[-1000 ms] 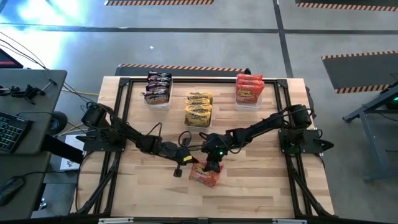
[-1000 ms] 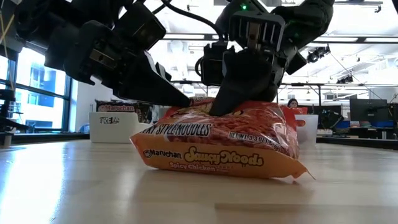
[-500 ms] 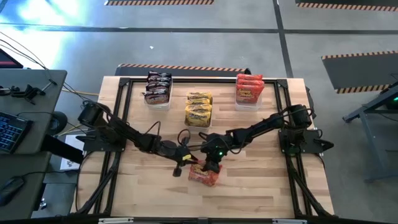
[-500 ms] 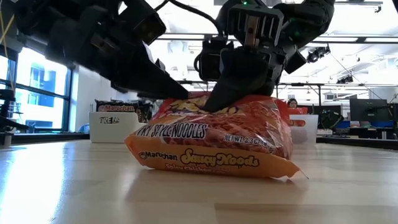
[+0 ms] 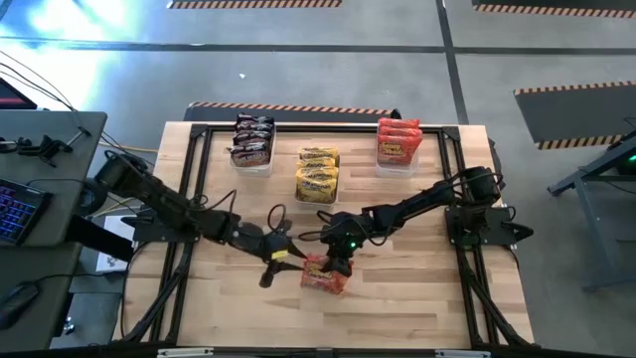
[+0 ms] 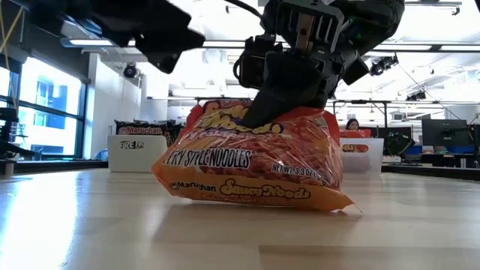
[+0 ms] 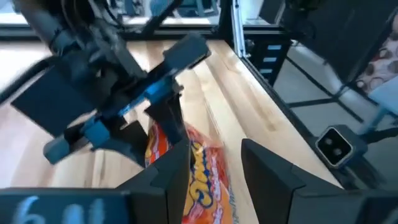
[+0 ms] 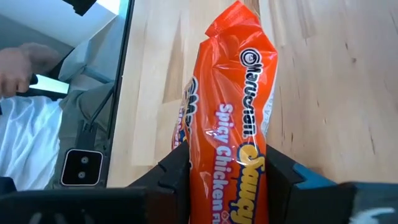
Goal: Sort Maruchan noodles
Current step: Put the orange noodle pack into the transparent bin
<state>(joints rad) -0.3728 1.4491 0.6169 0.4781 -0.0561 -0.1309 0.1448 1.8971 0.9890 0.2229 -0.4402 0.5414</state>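
A red-orange Maruchan noodle packet (image 5: 323, 276) stands tilted on the table's near middle, and the low view shows it large (image 6: 255, 161). My right gripper (image 5: 339, 263) is shut on it from above (image 8: 227, 180). My left gripper (image 5: 270, 261) is open and sits just left of the packet, apart from it. Its two fingers frame the packet in the left wrist view (image 7: 217, 180). At the far side, three clear bins hold sorted packets: dark ones (image 5: 252, 142), yellow ones (image 5: 318, 174) and red-orange ones (image 5: 398, 142). My right gripper pinches the packet's upper part (image 8: 227, 152) between its two fingers (image 8: 281, 175), one on each flat face. It comes from above, slanting down from the table's right. The packet stands tilted on edge, with its lower seam (image 6: 255, 201) resting on the wood.
A black frame (image 5: 194, 189) runs round the tabletop. Bare wood lies to the left, right and near side of the packet. A desk with a keyboard (image 5: 20, 209) stands beyond the table's left edge. A person (image 8: 37, 118) shows beside the table in the right wrist view.
My left gripper has drawn back from the packet toward the table's left and risen, leaving the packet's top corner. My right gripper has kept its hold and tipped the packet more upright. The packet's top has risen while its lower seam stays on the table.
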